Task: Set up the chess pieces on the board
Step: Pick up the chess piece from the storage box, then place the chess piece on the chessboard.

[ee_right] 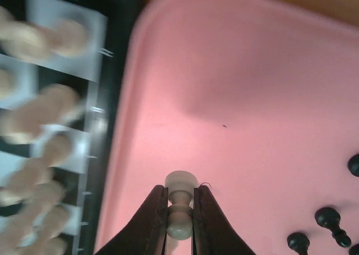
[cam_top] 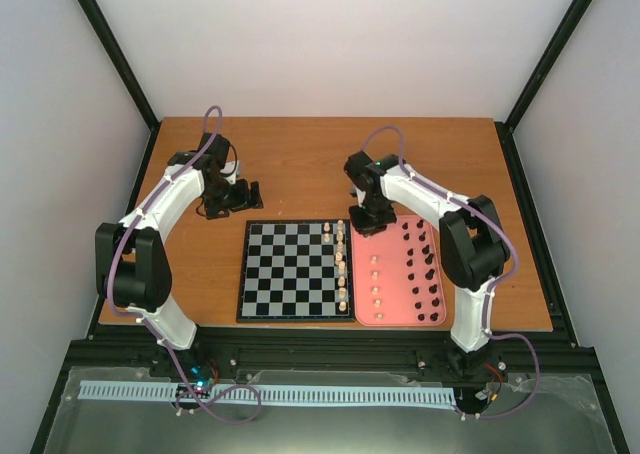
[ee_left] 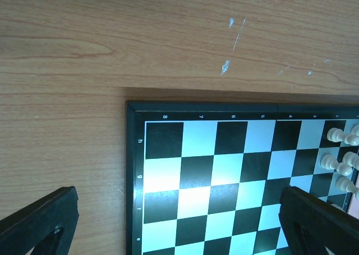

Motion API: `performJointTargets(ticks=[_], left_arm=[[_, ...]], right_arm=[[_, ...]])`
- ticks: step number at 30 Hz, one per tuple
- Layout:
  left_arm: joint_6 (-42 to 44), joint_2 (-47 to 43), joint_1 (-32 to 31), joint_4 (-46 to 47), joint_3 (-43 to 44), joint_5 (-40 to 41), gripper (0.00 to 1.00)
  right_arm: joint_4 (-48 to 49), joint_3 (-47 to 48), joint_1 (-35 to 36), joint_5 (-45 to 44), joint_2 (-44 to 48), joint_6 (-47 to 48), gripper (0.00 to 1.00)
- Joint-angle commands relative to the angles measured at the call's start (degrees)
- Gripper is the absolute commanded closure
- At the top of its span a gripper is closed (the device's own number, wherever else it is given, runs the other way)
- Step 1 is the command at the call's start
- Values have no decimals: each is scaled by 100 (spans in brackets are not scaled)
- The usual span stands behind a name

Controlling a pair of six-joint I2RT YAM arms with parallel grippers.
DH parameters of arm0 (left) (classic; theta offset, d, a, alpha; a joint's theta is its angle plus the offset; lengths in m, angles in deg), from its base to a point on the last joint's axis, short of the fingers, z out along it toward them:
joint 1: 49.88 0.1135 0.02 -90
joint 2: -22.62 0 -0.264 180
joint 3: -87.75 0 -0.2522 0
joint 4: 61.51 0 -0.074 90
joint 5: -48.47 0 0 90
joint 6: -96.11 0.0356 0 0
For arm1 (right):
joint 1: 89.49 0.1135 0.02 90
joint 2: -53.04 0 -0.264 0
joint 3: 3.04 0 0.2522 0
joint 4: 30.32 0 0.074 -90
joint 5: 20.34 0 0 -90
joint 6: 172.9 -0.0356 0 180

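The black-and-white board (cam_top: 297,271) lies at the table's middle. Cream pieces (cam_top: 341,262) stand in a column along its right edge; they also show blurred in the right wrist view (ee_right: 39,114). More cream pieces (cam_top: 377,279) and black pieces (cam_top: 424,269) stand on the pink tray (cam_top: 396,317). My right gripper (ee_right: 180,210) is shut on a cream pawn (ee_right: 180,201) above the tray's far left corner (ee_right: 235,86). My left gripper (cam_top: 245,196) is open and empty, hovering off the board's far left corner (ee_left: 134,112).
The pink tray lies directly right of the board, its rim touching the board's border (ee_right: 120,69). Bare wooden table (cam_top: 300,164) lies beyond the board. Black frame posts and white walls enclose the table.
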Motion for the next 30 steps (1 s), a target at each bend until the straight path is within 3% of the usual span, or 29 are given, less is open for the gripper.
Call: performJointTargets(ticks=[1,13,30], left_arm=[[-24,-84,-32,-54,185,1,0],[-34,-256,-28,-1,94,-36,0],[-33,-397,-28,13,20,12,0]], right_arm=[[-542,859,422,-142,372,-232,91],[-1276,2295,1624,-92,-414,-417,90],[-733,1994,1661,-155,-1067,-324,90]])
